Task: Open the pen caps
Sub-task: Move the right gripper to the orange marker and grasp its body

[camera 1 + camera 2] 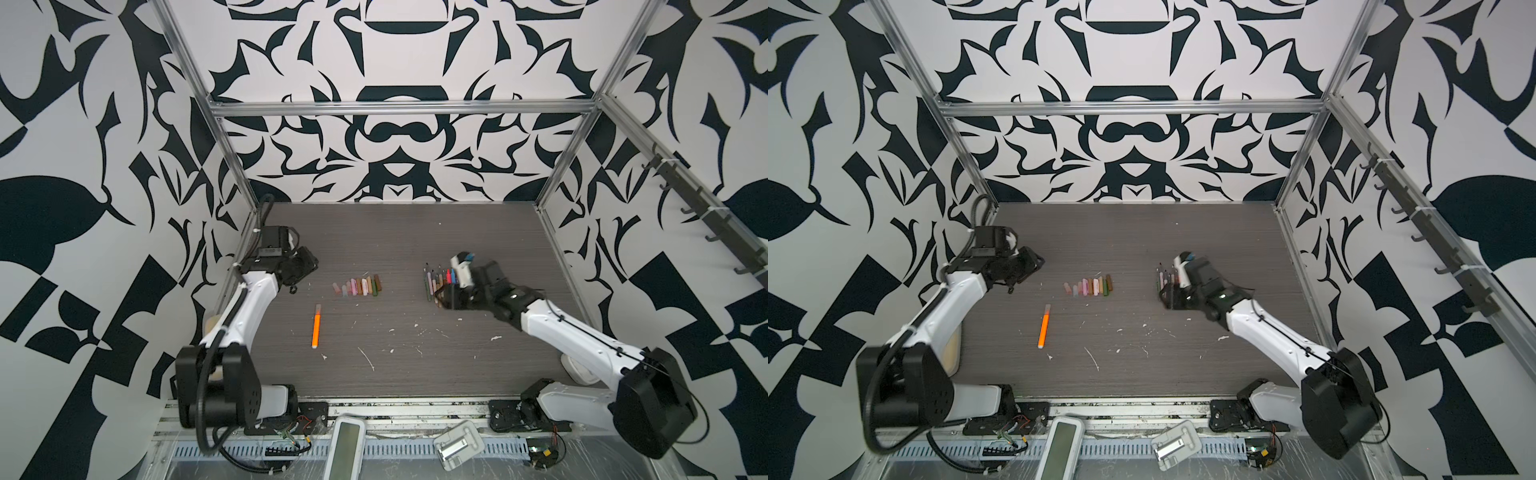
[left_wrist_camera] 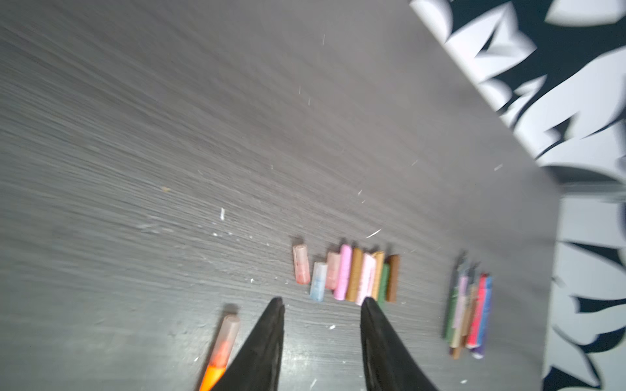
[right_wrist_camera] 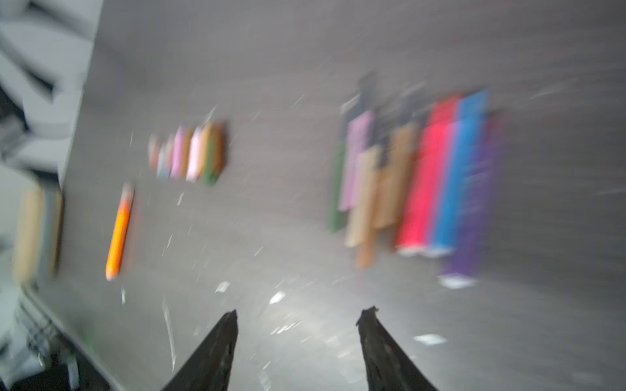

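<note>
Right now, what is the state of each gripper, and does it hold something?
Left gripper: open, holding nothing.
Right gripper: open, holding nothing.

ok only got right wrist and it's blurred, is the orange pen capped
observer: yes, the left wrist view shows a pale cap on the orange pen.
operator: and is the left gripper holding anything
observer: no, the left gripper is open with nothing between its fingers.
operator: where is it
observer: in both top views it sits left of the loose caps, apart from them.
</note>
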You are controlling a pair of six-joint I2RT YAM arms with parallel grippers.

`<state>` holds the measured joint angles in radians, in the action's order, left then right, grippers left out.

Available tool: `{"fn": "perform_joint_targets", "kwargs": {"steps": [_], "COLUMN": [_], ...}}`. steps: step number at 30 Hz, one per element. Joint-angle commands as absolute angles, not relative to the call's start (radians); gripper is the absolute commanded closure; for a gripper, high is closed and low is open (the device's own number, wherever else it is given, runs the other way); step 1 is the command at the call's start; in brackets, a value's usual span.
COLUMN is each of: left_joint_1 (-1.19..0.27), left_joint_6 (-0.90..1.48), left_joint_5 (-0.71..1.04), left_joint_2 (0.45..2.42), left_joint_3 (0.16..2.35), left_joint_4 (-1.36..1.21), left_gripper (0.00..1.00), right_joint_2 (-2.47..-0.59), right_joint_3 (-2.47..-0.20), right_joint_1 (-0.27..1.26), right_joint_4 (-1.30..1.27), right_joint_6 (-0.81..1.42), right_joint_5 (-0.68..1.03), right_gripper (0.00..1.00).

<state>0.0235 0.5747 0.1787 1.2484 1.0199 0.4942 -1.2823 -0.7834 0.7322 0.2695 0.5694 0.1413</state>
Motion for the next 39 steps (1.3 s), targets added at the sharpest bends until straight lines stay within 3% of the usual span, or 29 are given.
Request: {"fn": "perform_joint_targets", "kwargs": {"steps": [1, 4, 9, 15, 24, 27, 32, 35, 39], "left_joint_1": [0.056, 0.059, 0.057, 0.057, 0.058, 0.058, 0.057, 0.058, 0.057], "left_joint_6": [0.594, 0.622, 0.640, 0.554, 0.563, 0.570, 0.567, 0.560, 0.553], "left_joint_5": [0.235, 0.268, 0.298, 0.272, 0.342, 0.361, 0.372, 0.380, 0.379], "left_joint_2": [1.060, 0.876, 0.687, 0.642, 0.632, 0.632, 0.635, 0.634, 0.630], "left_joint_3": [1.008, 1.009, 1.034, 1.109, 1.080, 1.079, 1.075, 1.072, 1.060], "left_joint_4": [0.602, 0.619, 0.688, 0.854, 0.861, 0.855, 0.854, 0.861, 0.863], "left_gripper": [0.59, 0.58, 0.56, 0.55, 0.53, 0.53, 0.53, 0.53, 0.52], "right_joint_2": [-1.446, -1.684, -2.002, -2.267, -2.560, -2.628, -2.699, -2.684, -2.598], "right_joint_3": [-0.899, -1.149, -1.554, -1.965, -2.420, -2.496, -2.555, -2.510, -2.361], "right_joint_1": [1.012, 1.184, 1.265, 1.272, 1.276, 1.274, 1.272, 1.272, 1.272], "right_joint_4": [0.283, 0.322, 0.466, 0.676, 0.898, 0.927, 0.980, 0.982, 0.929], "right_joint_6": [0.766, 0.836, 0.922, 0.982, 0.973, 0.976, 0.988, 0.995, 0.999], "right_joint_5": [-0.080, -0.136, -0.137, -0.132, -0.173, -0.179, -0.184, -0.224, -0.224], "right_gripper": [0.40, 0.41, 0.45, 0.49, 0.52, 0.54, 0.68, 0.83, 0.92]}}
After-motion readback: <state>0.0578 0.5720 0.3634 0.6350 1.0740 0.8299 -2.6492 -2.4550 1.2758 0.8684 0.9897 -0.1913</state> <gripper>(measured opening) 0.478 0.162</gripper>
